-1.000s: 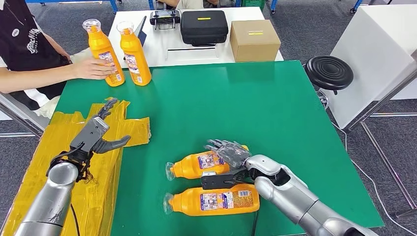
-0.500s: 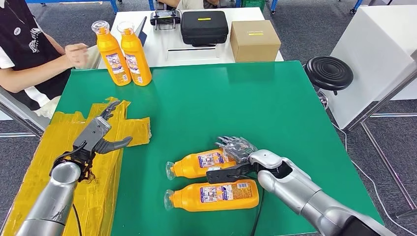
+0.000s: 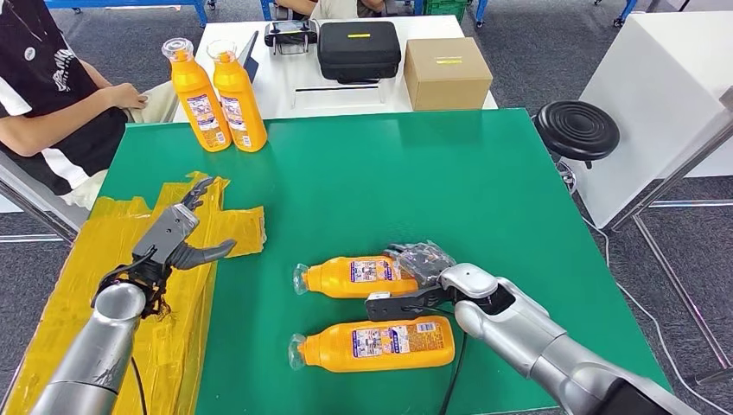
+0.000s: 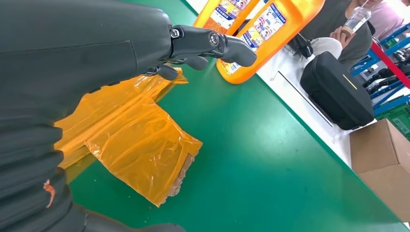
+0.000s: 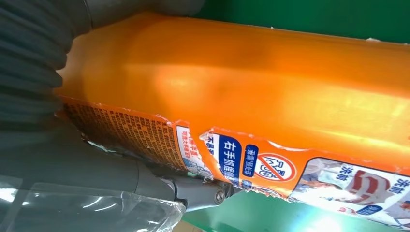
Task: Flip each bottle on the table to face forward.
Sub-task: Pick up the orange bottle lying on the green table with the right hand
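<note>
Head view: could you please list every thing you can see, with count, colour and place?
Standing bottles: 2, orange, far left corner of the green table.
Lying bottles: 2, orange, near edge.
Tape patch: 1, yellow, table's left side.
Case: 1, black, white table behind.
Box: 1, brown, beside case.
Stool: 1, black, right.
Person: 1, seated far left.
Left hand: open, over tape patch.
Right hand: grips farther lying bottle.

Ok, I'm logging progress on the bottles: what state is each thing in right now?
Far lying bottle: on its side, right hand gripping its base end.
Near lying bottle: on its side, untouched.
Two standing bottles: upright, side by side.
Left hand: open, above the yellow sheet.
Black case: closed.
Cardboard box: closed.
</note>
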Robot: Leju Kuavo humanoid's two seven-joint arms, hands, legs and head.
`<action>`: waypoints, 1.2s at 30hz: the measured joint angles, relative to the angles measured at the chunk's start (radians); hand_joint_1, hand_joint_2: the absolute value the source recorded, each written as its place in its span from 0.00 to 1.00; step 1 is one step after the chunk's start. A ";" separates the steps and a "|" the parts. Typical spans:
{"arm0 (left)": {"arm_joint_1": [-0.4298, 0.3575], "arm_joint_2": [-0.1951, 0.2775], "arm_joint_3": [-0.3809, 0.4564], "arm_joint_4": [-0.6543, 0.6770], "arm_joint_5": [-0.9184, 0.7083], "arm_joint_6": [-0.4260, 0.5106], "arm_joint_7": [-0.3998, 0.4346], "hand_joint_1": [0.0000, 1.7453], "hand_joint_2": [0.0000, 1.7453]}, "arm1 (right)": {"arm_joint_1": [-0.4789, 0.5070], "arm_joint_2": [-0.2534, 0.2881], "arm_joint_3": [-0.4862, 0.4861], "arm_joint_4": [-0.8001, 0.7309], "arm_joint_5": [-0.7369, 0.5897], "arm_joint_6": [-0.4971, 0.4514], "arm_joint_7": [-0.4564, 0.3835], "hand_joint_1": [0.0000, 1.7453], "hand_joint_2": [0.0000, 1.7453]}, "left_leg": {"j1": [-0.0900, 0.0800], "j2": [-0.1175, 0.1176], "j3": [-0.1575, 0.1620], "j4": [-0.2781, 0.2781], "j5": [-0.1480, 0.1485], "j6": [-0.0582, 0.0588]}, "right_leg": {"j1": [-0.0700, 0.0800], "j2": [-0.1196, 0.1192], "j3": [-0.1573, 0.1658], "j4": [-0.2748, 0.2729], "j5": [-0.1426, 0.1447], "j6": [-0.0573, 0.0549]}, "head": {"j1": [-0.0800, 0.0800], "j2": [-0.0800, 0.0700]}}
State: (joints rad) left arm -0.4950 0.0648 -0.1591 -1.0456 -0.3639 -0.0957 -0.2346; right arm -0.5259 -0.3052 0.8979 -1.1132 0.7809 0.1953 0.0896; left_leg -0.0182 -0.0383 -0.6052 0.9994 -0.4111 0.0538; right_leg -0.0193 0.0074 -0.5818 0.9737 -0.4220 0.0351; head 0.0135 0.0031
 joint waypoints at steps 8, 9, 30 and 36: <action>-0.002 -0.003 0.000 0.003 0.000 0.000 0.000 0.00 1.00 | 0.000 0.000 0.000 0.000 -0.001 0.000 0.000 0.95 1.00 | 0.000 0.000 0.002 0.000 0.000 0.000 | 0.000 0.000 0.002 0.000 0.000 0.000 | 0.000 0.000; -0.002 -0.003 0.000 0.004 0.000 0.000 0.000 0.00 1.00 | 0.000 0.000 0.000 0.000 -0.001 0.000 0.000 0.95 1.00 | 0.000 0.000 0.002 0.000 0.000 0.000 | 0.000 0.000 0.002 0.000 0.000 0.000 | 0.000 0.000; -0.005 -0.014 -0.008 -0.010 0.008 -0.033 -0.012 0.00 1.00 | 0.052 0.032 -0.044 -0.034 -0.133 -0.139 -0.113 1.00 1.00 | 0.001 -0.001 0.000 0.000 0.000 0.000 | 0.001 -0.001 0.001 0.000 0.000 0.000 | 0.001 0.000; -0.019 -0.052 -0.068 -0.099 0.055 -0.061 0.055 0.00 1.00 | 0.170 0.153 -0.266 -0.223 -0.328 -0.483 -0.243 1.00 1.00 | 0.001 -0.001 -0.005 0.000 0.000 0.000 | 0.001 -0.001 -0.004 0.001 0.000 0.000 | 0.000 0.000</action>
State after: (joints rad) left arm -0.5144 0.0131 -0.2271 -1.1451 -0.3090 -0.1564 -0.1799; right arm -0.3560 -0.1519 0.6322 -1.3366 0.4530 -0.2874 -0.1533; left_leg -0.0171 -0.0392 -0.6098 0.9995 -0.4111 0.0537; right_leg -0.0186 0.0064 -0.5862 0.9750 -0.4219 0.0352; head 0.0139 0.0031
